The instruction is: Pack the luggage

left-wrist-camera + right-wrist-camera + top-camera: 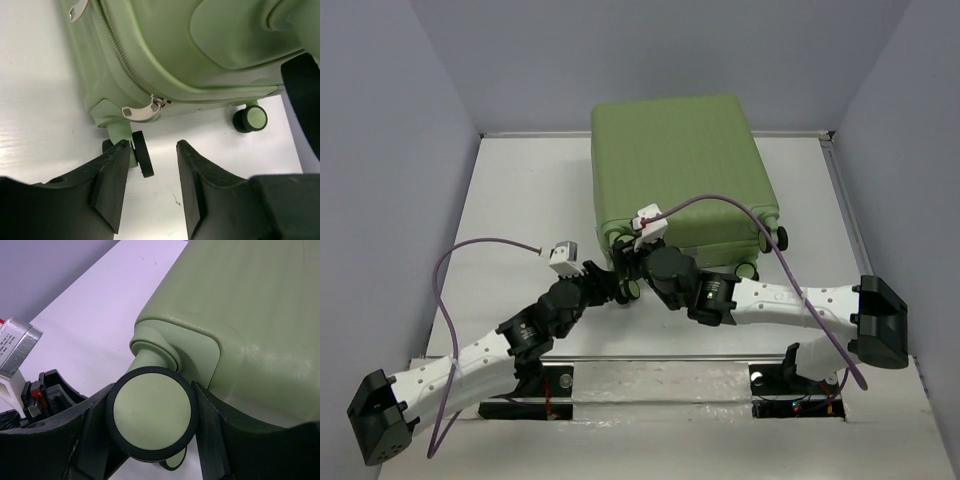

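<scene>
Lying closed on the worktop [520, 220], the luggage [680, 170] sits at the top view's upper centre. Left wrist view: left fingers [110, 185] parted, empty, below the zipper pull [142, 111]. Right wrist view: right fingers [215, 430] clamp a wheel [152, 412]; its swivelling caster may twist free.

The luggage [675, 170] has a leather-like covering, finely grained with a soft sheen, and its zip pull [142, 111] is shiny metal. At six o'clock in the right wrist view, the wheel [152, 412] has a smooth plastic hub in a matt, rubbery tyre. The fingers [110, 185] of the left gripper [152, 150] are rough matt plastic, and the table [35, 125] is smooth and faintly glossy.
</scene>
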Robot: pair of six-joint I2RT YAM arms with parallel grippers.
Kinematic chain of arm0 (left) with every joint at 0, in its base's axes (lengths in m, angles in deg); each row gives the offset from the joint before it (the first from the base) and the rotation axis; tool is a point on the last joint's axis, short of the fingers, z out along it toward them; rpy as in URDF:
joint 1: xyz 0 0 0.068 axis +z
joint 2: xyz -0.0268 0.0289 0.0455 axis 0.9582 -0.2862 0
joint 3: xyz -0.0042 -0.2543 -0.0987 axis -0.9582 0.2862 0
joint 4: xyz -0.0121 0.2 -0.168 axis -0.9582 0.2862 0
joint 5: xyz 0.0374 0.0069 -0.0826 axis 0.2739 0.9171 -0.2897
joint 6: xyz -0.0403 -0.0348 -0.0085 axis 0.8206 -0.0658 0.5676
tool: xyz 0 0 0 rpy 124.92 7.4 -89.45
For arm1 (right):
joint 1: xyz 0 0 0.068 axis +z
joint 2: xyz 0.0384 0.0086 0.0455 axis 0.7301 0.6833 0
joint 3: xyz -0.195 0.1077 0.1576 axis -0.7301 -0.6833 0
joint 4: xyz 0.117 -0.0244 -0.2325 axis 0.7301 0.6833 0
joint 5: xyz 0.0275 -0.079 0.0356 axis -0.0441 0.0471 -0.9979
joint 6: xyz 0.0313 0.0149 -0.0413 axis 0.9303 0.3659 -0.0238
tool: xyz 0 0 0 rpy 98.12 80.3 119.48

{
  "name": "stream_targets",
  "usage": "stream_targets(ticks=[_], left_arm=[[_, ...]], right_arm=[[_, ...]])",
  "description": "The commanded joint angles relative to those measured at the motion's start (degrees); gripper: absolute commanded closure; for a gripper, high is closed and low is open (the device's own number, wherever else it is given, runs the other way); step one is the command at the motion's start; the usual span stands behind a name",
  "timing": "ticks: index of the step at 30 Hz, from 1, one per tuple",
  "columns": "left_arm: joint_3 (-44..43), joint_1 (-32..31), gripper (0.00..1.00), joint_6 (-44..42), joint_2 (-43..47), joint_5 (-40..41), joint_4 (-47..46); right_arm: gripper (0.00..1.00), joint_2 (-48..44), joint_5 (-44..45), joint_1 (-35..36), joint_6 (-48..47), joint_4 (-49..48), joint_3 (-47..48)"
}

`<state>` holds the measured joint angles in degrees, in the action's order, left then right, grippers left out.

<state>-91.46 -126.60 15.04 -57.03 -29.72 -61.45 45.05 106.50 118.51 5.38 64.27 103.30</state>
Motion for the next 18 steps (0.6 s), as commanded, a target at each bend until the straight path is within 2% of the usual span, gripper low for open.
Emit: stream_targets(ticks=[1, 13, 18], left_arm=[[-3.86, -0.73, 0.48, -5.88, -4.82, 5.72, -6.22], [-9.92, -0.91, 0.51, -9.66, -11.68, 13.28, -5.95], [-11.33, -0.91, 0.59, -11.68, -15.29, 13.97, -8.41]], right_arm=[[0.93, -0.13, -3.19, 0.02, 1.01, -5.73, 5.18], [0.93, 1.01, -6.7, 0.02, 3.12, -5.64, 5.0], [0.93, 0.93, -8.11, 0.02, 4.36, -6.16, 3.95]])
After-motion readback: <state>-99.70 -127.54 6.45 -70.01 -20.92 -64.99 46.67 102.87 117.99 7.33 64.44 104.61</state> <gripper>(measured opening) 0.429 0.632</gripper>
